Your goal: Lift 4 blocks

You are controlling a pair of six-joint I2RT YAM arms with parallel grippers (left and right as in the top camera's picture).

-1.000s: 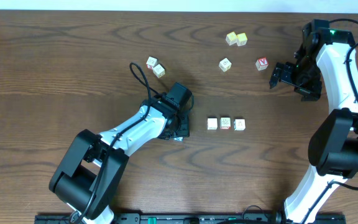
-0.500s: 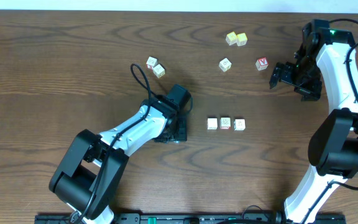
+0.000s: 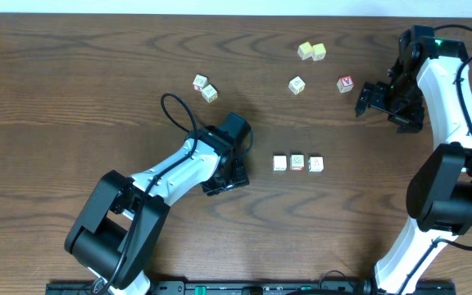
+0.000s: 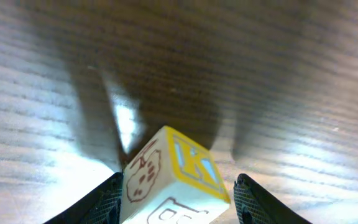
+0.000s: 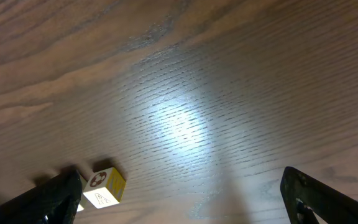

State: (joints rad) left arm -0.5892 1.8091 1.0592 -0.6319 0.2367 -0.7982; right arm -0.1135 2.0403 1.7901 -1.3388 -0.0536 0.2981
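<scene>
In the left wrist view a pale block with a yellow-framed letter face and brown prints sits tilted between the fingers of my left gripper, which is not yet shut on it. Overhead, that gripper points down left of centre and hides the block. Three pale blocks lie in a row just right of it. My right gripper hovers open at the far right, holding nothing. In its own view the right gripper has bare wood between its fingers.
Two pale cubes lie at the back left and one at the back centre. Two yellowish cubes and a red-letter cube sit near the right arm. A yellow-sided cube shows by the right gripper's left finger.
My left gripper has shifted slightly left and toward the front edge, and its cable loop has swung left. The right arm has not moved.
</scene>
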